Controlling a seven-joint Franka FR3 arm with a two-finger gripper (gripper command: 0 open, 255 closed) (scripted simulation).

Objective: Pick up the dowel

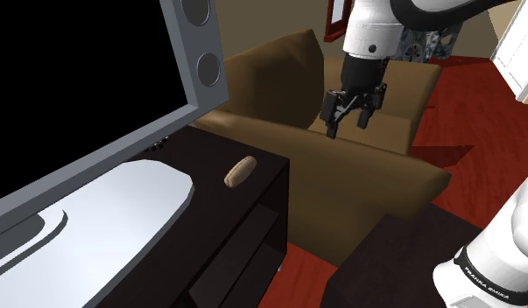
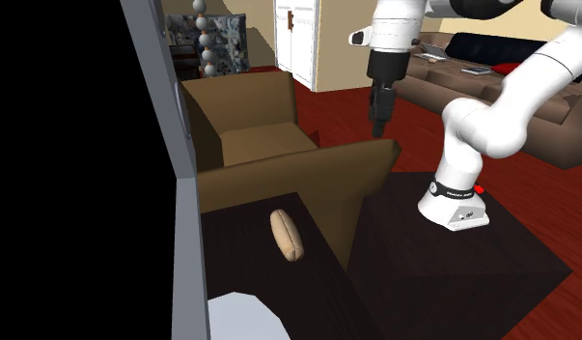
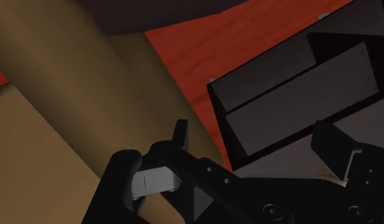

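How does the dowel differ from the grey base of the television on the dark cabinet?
The dowel is tan; the television base is light grey. The dowel is a short rounded stick; the base is a wide flat slab. The dowel lies near the edge of the dark cabinet by the armchair; the base sits under the screen. Both rest on that cabinet.

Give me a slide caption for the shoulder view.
Open gripper hangs above the brown armchair, apart from the tan dowel lying on the dark cabinet.

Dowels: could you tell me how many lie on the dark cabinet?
1. The dowel lies near the cabinet's edge, beside the TV's grey base; the screen may hide others.
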